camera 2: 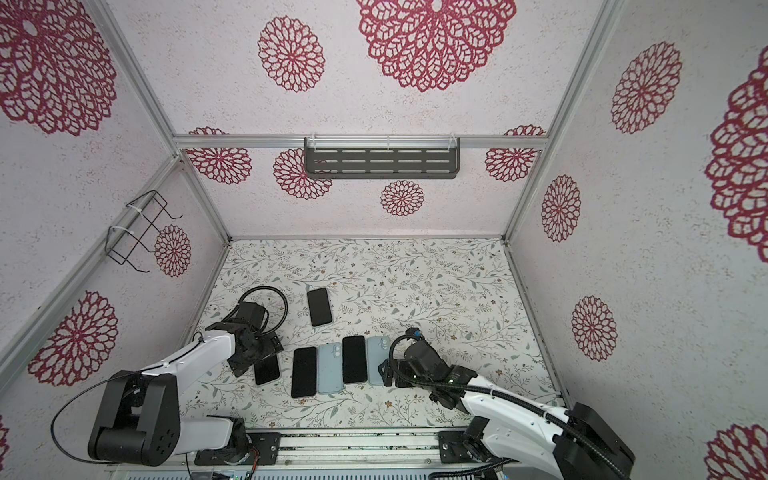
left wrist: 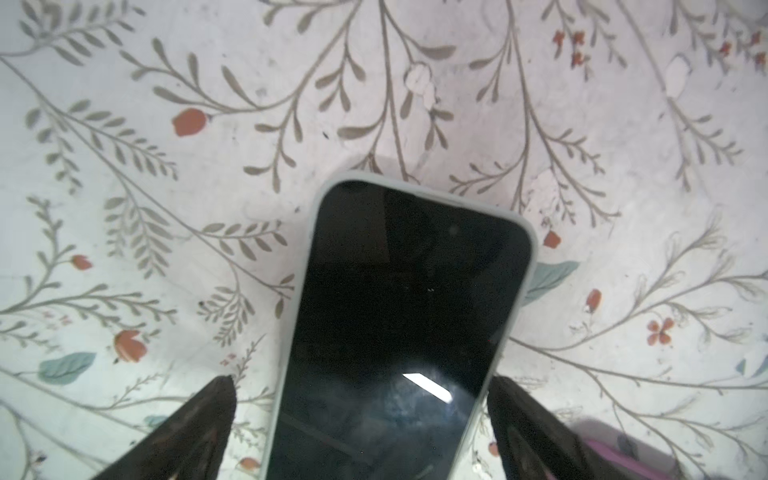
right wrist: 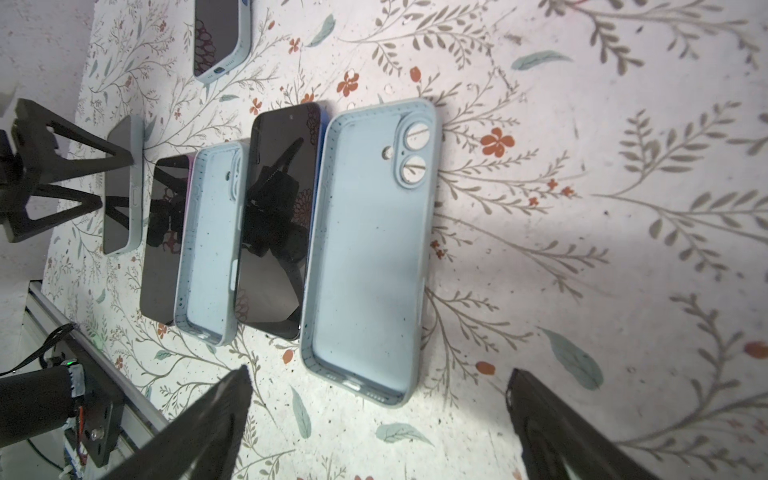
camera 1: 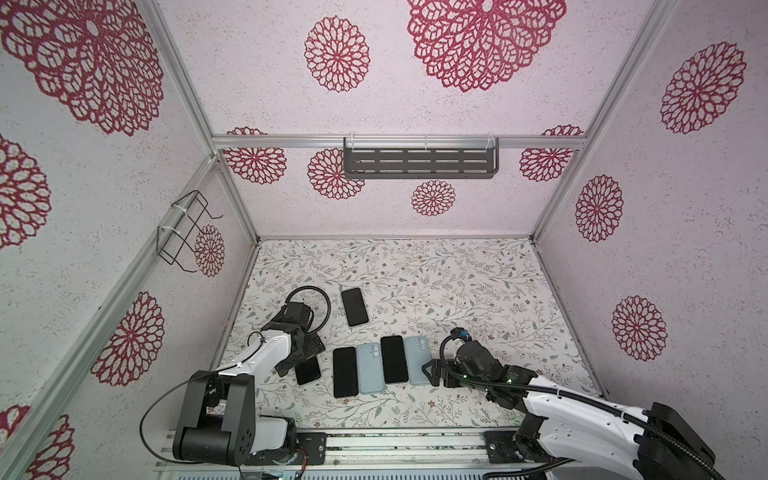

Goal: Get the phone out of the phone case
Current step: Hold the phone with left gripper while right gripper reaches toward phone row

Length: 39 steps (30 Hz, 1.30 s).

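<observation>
Reading both top views with 12 o'clock at the far wall. At 8 o'clock on the mat (camera 1: 457, 286): left gripper (left wrist: 363, 395), spread wide, clamping nothing. Hangs low over the phone (left wrist: 407, 291), flat, screen up, seated in the pale case (left wrist: 436, 198), not yet out. Straddles one end of it in the left wrist view, with one finger (left wrist: 203, 432) clear and the other just beside the rim.

At 1 o'clock from there, apart: far phone (camera 1: 354, 306), also cased. At 3 o'clock, in a close row: bare phone (camera 1: 345, 372), empty case (camera 1: 370, 368), second bare phone (camera 1: 394, 359), second empty case (camera 1: 417, 360).

At 3 o'clock of the row: right gripper (right wrist: 379, 376), likewise spread, holding nothing. Brackets the second empty case's end in the right wrist view, gaps on both sides.
</observation>
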### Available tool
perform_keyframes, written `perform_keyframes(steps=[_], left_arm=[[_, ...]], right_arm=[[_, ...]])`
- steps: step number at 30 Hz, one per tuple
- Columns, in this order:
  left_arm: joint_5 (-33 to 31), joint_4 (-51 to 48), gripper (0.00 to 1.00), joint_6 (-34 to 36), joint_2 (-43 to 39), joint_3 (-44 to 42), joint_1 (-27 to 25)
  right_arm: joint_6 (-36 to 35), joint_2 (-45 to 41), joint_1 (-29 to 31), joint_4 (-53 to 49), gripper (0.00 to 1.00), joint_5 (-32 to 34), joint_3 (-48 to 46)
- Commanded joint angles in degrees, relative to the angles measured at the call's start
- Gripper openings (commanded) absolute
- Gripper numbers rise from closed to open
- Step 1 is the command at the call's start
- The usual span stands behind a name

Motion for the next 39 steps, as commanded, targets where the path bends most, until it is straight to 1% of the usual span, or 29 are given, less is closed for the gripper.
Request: perform_keyframes(steps=[1, 10, 15, 17, 23, 30, 35, 39], left_arm=[[2.3, 2.2, 0.99, 0.9, 0.0, -0.8, 1.5], [5.2, 3.9, 1.0, 2.0, 4.2, 0.2, 1.7], [5.3, 3.7, 0.99, 2.1, 5.4, 0.7, 1.7], [5.5, 3.8, 0.95, 2.1, 6.2, 0.9, 1.7], [5.4, 3.5, 0.88, 1.8, 6.1, 0.7, 1.8], [5.7, 3.8, 0.78, 1.5, 5.6, 0.3, 1.9], [6.4, 4.3, 0.71, 1.4, 5.1, -0.1, 2.2], [7.3, 4.9, 0.69, 1.1, 3.5, -1.0, 2.6]], right_arm=[[-1.1, 0.3, 0.1, 1.5, 0.99, -0.5, 1.5], [-1.3, -0.1, 0.1, 1.7, 0.99, -0.6, 1.7], [-1.3, -0.3, 0.1, 1.9, 0.99, -0.5, 1.6], [-1.2, -0.4, 0.0, 1.9, 0.99, -0.5, 1.6], [-1.3, -0.8, 0.0, 1.7, 0.99, -0.5, 1.9], [-1.7, -0.2, 0.1, 2.2, 0.99, -0.5, 3.6], [-1.8, 2.4, 0.1, 4.9, 0.99, -2.6, 5.5], [-1.8, 5.3, 0.2, 8.2, 0.99, -4.8, 7.1]])
